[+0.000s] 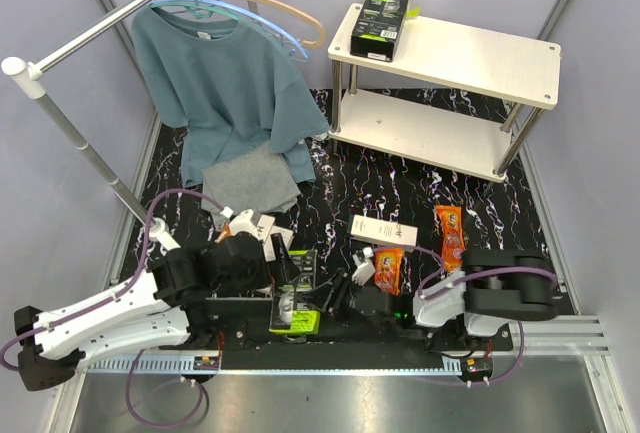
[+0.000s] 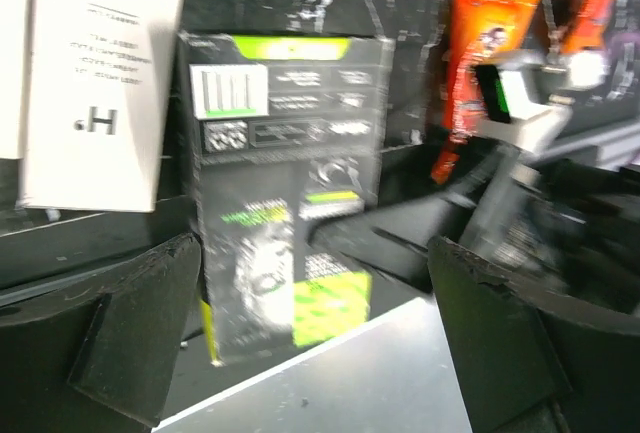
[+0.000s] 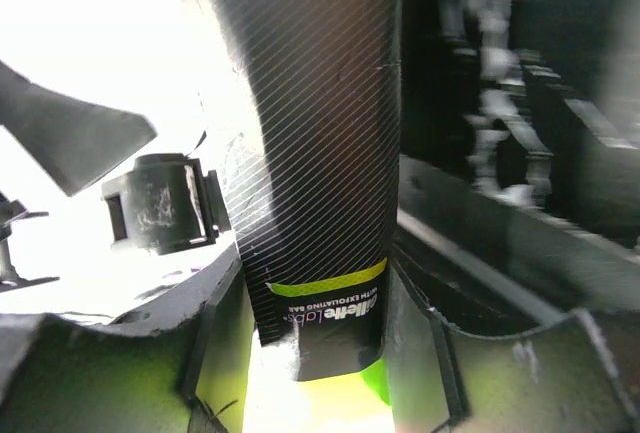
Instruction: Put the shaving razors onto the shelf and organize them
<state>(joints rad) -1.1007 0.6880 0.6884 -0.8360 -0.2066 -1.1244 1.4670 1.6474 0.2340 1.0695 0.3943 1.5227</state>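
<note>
A black-and-lime razor box is at the table's front, between my arms. My right gripper is shut on it; the right wrist view shows the striped box clamped between the fingers. My left gripper is open and empty just left of it, and its wrist view shows the box ahead of the jaws. Another black-and-lime box lies on the top board of the white shelf. Three white boxes and two orange blister packs lie on the black mat.
A clothes rail with hangers and a teal shirt stands at the back left. A folded grey cloth lies below it. The silver front rail runs along the near edge.
</note>
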